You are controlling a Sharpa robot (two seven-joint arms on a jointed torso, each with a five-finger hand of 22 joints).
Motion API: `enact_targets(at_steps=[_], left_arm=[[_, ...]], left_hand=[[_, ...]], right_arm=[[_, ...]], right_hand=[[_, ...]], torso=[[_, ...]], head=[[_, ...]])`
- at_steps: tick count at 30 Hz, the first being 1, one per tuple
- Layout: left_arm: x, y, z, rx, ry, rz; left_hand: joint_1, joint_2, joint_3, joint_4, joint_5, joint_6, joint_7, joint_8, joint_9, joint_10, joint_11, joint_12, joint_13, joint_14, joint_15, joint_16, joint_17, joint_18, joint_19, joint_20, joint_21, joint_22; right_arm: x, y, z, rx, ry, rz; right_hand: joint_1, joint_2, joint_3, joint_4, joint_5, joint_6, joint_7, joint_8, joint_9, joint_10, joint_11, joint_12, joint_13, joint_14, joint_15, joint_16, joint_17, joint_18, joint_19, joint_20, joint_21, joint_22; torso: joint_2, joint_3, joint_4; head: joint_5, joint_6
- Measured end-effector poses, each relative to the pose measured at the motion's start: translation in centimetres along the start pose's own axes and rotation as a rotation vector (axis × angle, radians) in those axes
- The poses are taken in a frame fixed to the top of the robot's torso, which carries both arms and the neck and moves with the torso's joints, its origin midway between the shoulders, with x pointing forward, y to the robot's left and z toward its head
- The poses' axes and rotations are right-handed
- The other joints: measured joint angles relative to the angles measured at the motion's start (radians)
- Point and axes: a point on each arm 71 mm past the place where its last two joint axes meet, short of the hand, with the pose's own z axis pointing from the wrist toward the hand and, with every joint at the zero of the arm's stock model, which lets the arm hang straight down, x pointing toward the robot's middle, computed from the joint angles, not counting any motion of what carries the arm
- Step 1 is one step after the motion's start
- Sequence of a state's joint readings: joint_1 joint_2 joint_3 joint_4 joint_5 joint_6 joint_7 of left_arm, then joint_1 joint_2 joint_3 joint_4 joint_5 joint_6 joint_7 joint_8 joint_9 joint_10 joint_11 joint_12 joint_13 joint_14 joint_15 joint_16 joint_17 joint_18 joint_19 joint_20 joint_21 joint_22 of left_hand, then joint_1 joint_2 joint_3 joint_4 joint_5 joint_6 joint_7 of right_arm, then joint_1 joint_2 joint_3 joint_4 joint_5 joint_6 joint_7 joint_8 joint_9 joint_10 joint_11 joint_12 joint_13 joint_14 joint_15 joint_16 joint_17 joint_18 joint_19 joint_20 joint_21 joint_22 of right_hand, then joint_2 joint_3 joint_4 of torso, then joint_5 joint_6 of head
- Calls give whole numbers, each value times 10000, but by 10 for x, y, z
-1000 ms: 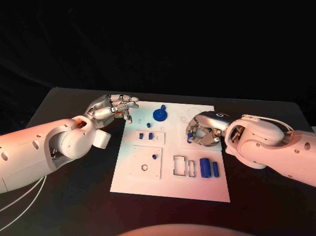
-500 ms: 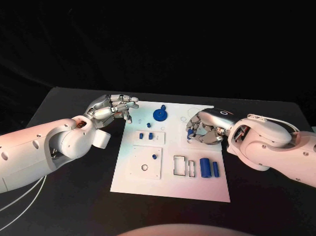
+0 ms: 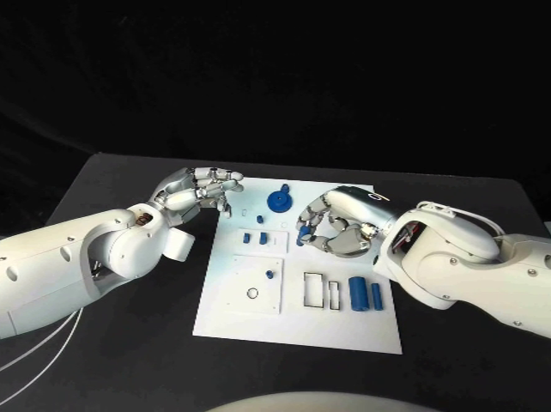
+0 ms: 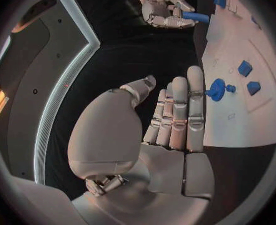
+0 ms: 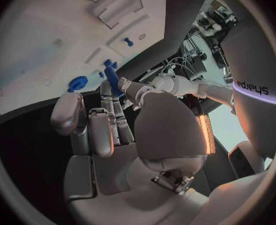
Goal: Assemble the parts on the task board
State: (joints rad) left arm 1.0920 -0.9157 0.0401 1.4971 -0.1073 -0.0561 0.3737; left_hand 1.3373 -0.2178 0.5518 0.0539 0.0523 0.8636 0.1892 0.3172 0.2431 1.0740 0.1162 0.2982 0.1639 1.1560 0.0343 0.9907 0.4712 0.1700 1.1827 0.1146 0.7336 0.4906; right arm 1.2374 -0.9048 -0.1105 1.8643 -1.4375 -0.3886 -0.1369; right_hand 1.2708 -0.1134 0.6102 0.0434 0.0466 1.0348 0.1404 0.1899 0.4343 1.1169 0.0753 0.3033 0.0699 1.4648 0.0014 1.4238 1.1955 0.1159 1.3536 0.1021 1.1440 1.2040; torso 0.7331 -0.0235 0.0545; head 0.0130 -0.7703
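Your left hand hovered empty, fingers straight, at the white task board's far-left edge, apparently waiting. Your right hand pinched a small blue cylindrical peg above the board's middle, likely to insert it.

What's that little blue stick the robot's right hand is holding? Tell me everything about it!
The blue stick is a short, smooth cylinder, plastic by the look of it. The right hand pinches it between its fingertips, so part of it is hidden. It is lifted above the task board, touching nothing but the fingers. The right wrist view shows it poking out past the fingers, pointing toward the board.
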Motion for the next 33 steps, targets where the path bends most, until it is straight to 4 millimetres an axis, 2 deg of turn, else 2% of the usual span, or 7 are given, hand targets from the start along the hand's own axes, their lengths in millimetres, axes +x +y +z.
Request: enact_targets(at_steps=[6,10,15,23,33], left_arm=[[2,2,1,-18,52,-34],[5,2,1,-19,117,-65],[8,2,2,-11,220,-106],[11,2,3,-6,317,-139],[10,2,3,-2,336,-141]], left_hand=[[0,0,0,0,0,0,0,0,0,0,0,0,0,0,0,0,-1,1,0,0,0,0],[0,0,0,0,0,0,0,0,1,0,0,0,0,0,0,0,-1,0,0,0,0,-1],[53,53,0,0,0,0,0,0,-1,0,0,0,0,0,0,-1,11,0,0,0,0,9],[88,88,0,0,0,-37,37,0,-10,-36,36,0,0,0,0,-1,15,0,0,0,0,12],[88,87,1,0,0,-37,37,0,-9,-36,36,0,0,0,0,-1,23,0,0,0,0,18]], right_arm=[[21,25,15,-817,190,592],[36,34,21,-1174,344,871],[57,42,24,-1478,613,1141],[83,44,26,-1681,941,1211],[97,38,29,-1638,1154,913]], right_hand=[[-26,26,26,26,-2,-2,-1,2,0,0,1,0,0,0,0,-2,-90,0,0,0,-76,-84],[-26,26,26,26,-3,-4,-1,1,0,0,1,0,-1,0,0,-3,-90,-1,0,0,-76,-101],[-25,25,26,26,-5,-20,-16,1,0,0,2,0,-1,0,0,-3,-90,-1,0,0,-76,-101],[-52,-4,26,26,-7,-34,-6,-2,1,6,8,0,-2,-1,0,-4,-57,0,-1,0,-76,-91],[-64,-17,25,25,-9,-59,-11,-10,14,6,9,0,-3,-1,1,-4,-57,0,-1,0,-76,-98]], torso=[[4,12,-6],[11,5,-1],[12,-12,12],[12,-13,13],[12,-1,0]], head=[[33,10],[74,13],[187,-23],[333,-102],[397,-142]])
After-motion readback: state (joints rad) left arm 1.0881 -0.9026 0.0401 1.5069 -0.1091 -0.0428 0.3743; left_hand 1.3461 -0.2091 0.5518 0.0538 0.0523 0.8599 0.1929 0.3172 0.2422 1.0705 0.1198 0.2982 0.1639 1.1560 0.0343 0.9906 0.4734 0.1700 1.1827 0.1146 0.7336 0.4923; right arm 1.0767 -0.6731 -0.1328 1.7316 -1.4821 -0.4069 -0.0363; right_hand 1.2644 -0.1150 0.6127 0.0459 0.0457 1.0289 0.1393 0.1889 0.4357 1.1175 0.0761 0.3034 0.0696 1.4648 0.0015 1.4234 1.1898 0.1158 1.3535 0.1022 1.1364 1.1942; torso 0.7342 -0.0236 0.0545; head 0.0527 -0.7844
